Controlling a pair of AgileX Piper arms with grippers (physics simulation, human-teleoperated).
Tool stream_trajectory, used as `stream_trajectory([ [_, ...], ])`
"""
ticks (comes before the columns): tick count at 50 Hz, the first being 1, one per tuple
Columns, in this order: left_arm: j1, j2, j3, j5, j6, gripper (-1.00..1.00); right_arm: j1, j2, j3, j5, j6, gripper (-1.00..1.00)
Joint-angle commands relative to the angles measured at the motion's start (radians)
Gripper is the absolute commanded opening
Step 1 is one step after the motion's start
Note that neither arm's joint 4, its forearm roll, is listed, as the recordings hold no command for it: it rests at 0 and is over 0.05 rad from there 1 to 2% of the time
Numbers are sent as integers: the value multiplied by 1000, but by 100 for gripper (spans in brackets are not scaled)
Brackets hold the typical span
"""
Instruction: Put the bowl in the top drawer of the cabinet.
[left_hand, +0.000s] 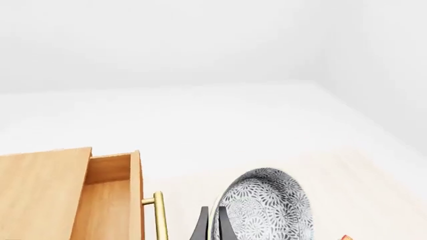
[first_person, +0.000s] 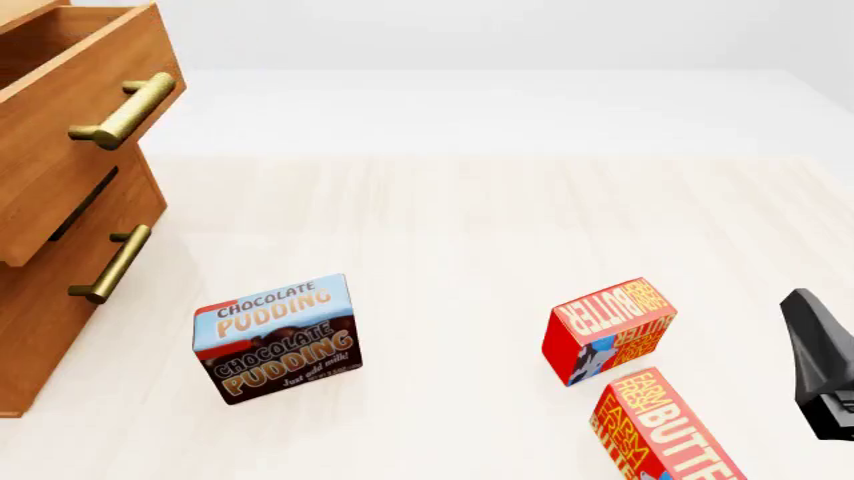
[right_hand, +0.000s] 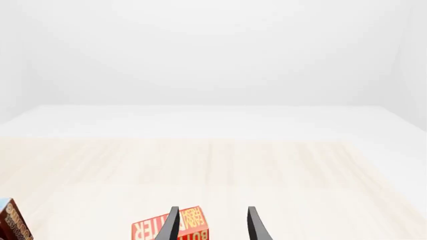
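Left tool (left_hand: 212, 225) pinches the bowl (left_hand: 267, 205) — top drawer (first_person: 80, 90) open.

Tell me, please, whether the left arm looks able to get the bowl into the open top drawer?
Probably yes: its jaws pinch the bowl's rim, and the top drawer stands open close beside, nothing between.

Bowl (left_hand: 267, 205) absent from front view; cabinet (first_person: 60, 190) cropped left; nearest butter box (first_person: 667, 430) cropped below

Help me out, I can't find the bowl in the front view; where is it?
Only the left wrist view shows the bowl, at the left gripper, beside the open top drawer.
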Motion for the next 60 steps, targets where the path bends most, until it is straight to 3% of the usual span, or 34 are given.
stream_trajectory([
  [1, 57, -16, -35, -28, -19, -100, 1, -1, 0, -1, 0, 100],
  [19, 147, -2, -51, -74, -13, -100, -7, 1, 1, 2, 13, 100],
  [48, 158, 12, -48, -87, 2, -100, -10, -1, 0, -1, 8, 100],
  [60, 214, 46, -71, -59, -44, -100, -9, 0, 0, 0, 11, 100],
])
